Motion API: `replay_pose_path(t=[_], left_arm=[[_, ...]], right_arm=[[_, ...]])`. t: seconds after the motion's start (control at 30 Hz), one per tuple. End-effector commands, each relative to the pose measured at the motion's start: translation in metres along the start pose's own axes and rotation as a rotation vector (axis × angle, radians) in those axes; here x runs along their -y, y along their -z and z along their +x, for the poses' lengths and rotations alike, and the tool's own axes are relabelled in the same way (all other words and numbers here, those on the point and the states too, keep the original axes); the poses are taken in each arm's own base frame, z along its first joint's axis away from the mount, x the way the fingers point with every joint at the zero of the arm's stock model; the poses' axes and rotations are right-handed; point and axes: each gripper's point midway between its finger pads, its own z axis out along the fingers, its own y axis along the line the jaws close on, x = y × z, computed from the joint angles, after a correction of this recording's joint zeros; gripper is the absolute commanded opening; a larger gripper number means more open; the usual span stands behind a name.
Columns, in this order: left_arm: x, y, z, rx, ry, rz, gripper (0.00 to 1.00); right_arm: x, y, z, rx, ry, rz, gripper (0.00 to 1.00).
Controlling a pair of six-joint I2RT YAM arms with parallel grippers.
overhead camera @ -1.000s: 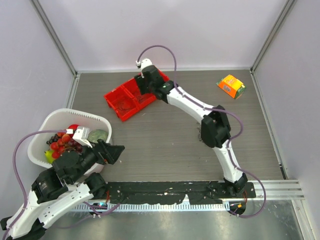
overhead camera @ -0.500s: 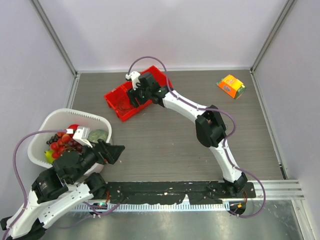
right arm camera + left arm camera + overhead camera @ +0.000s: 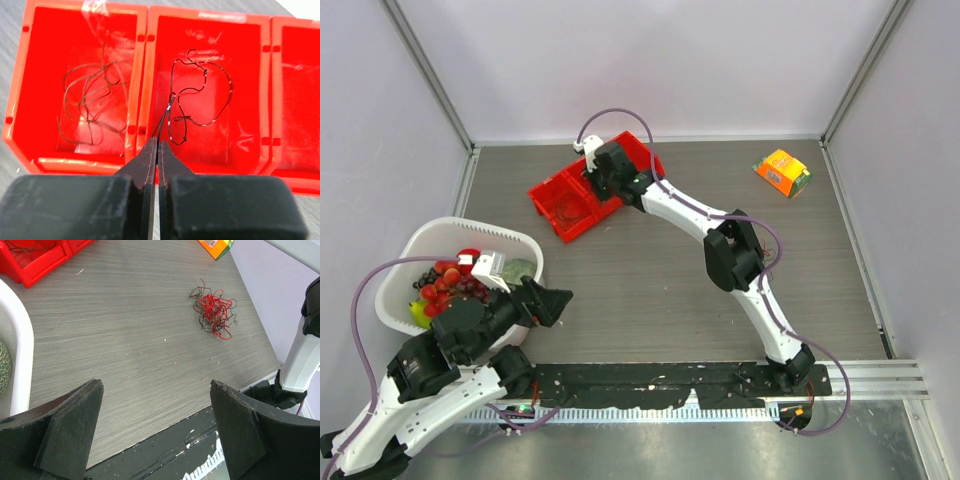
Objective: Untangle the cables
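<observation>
thin scribbly cables [image 3: 215,311], grey wood-grain table [image 3: 125,340], glossy red bin [image 3: 142,75]

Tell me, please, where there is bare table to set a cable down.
Bare table lies between the white basket and the right arm, and between the red bin and the orange box. Crowded: the bin, where the right gripper pinches a dark wire, and the red-and-dark cable clump near that arm.

Lighting bright, even, diffuse; shadows on the tabletop [image 3: 650,270] faint and soft. White glare patches inside the red bin [image 3: 142,75], right wrist view. Distant detail sharp.
</observation>
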Motion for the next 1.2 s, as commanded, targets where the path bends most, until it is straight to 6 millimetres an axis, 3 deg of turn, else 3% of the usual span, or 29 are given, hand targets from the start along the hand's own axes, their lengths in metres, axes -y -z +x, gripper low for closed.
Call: replay_pose_path(t=[0.0,0.17,0.27,0.43,0.53,0.63,0.77,0.87,0.9,0.93,0.97,1.0,1.03,1.07,1.1,1.13,1.17], left_arm=[[0.007,-0.004,-0.007,0.025,-0.012,0.019,0.92],[0.007,-0.004,-0.007,0.025,-0.012,0.019,0.92],[0.006,-0.003,-0.008,0.03,-0.006,0.019,0.92],[0.006,-0.003,-0.007,0.029,-0.004,0.02,0.92],[0.007,-0.003,-0.006,0.022,-0.003,0.029,0.92],[0.008,-0.004,-0.006,0.024,-0.001,0.032,0.92],[0.009,-0.003,-0.006,0.021,0.001,0.036,0.92],[0.01,-0.002,-0.006,0.02,0.007,0.043,0.92],[0.01,-0.002,-0.006,0.02,0.007,0.043,0.92],[0.01,-0.002,-0.006,0.019,0.007,0.044,0.92],[0.01,-0.002,-0.006,0.02,0.008,0.043,0.92],[0.011,-0.003,-0.006,0.016,0.009,0.044,0.92],[0.012,-0.003,-0.005,0.008,0.008,0.043,0.92],[0.012,-0.004,-0.004,0.0,0.006,0.041,0.92],[0.013,-0.005,-0.002,-0.01,0.005,0.041,0.92],[0.014,-0.008,-0.001,-0.023,0.001,0.036,0.92],[0.014,-0.01,0.003,-0.037,0.0,0.031,0.92]], right_arm=[[0.027,-0.006,-0.044,0.15,-0.041,0.097,0.05],[0.031,-0.036,-0.044,0.181,-0.068,0.096,0.01],[0.038,-0.042,-0.052,0.212,-0.13,0.145,0.06],[0.035,-0.032,-0.067,0.24,-0.182,0.129,0.44],[0.041,-0.01,-0.078,0.227,-0.194,0.167,0.61],[0.047,0.027,-0.101,0.226,-0.211,0.199,0.68],[0.054,0.082,-0.103,0.145,-0.235,0.257,0.73],[0.068,0.121,-0.068,0.03,-0.276,0.355,0.73],[0.075,0.144,-0.045,-0.012,-0.305,0.412,0.73],[0.083,0.154,-0.037,-0.004,-0.361,0.445,0.72],[0.089,0.179,-0.009,-0.042,-0.38,0.488,0.72],[0.1,0.194,-0.002,-0.02,-0.446,0.519,0.72],[0.104,0.214,0.033,-0.062,-0.471,0.549,0.71],[0.119,0.229,0.05,-0.058,-0.548,0.592,0.7],[0.123,0.251,0.076,-0.079,-0.575,0.618,0.7],[0.139,0.273,0.087,-0.052,-0.647,0.657,0.7],[0.142,0.281,0.118,-0.095,-0.671,0.687,0.7]])
